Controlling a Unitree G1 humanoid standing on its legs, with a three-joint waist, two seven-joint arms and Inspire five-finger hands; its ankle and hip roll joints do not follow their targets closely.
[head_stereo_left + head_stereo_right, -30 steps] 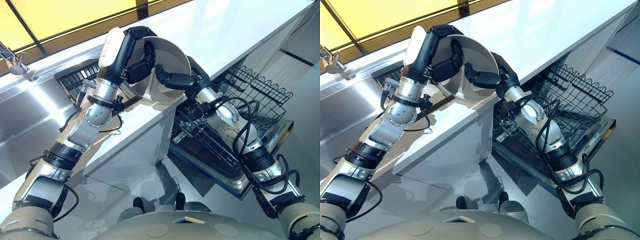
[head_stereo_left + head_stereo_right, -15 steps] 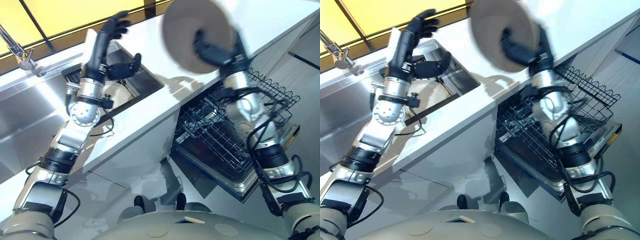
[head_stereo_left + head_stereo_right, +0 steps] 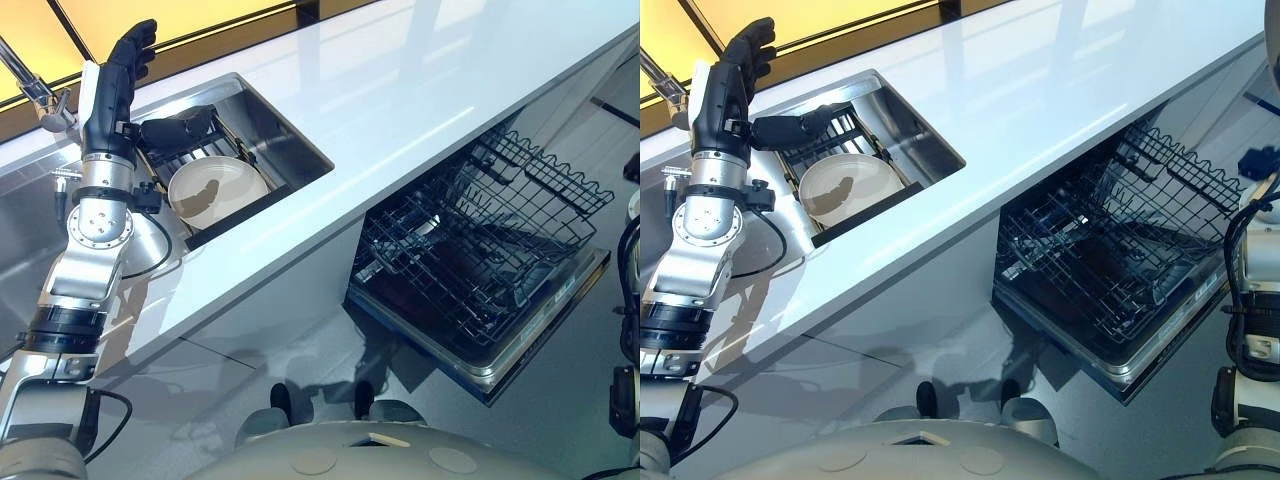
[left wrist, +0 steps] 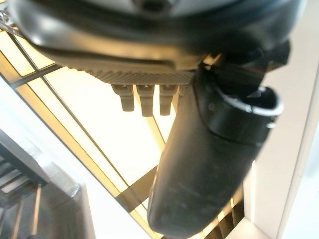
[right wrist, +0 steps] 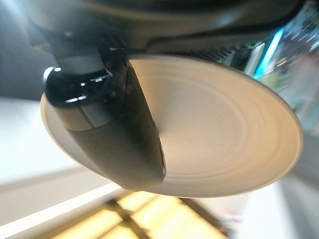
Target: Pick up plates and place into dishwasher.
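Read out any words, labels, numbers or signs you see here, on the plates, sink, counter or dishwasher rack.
None to read: the sink plate, the held plate in the right robot hand, the counter and the dishwasher rack show no print.

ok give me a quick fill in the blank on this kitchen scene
1. The right hand holds a beige plate with its ____ across the face.
2. The left hand, raised with straight fingers, holds ____.
3. Another plate lies in the ____.
4. The wire rack of the open ____ holds no dishes.

Missing words: thumb; nothing; sink; dishwasher.
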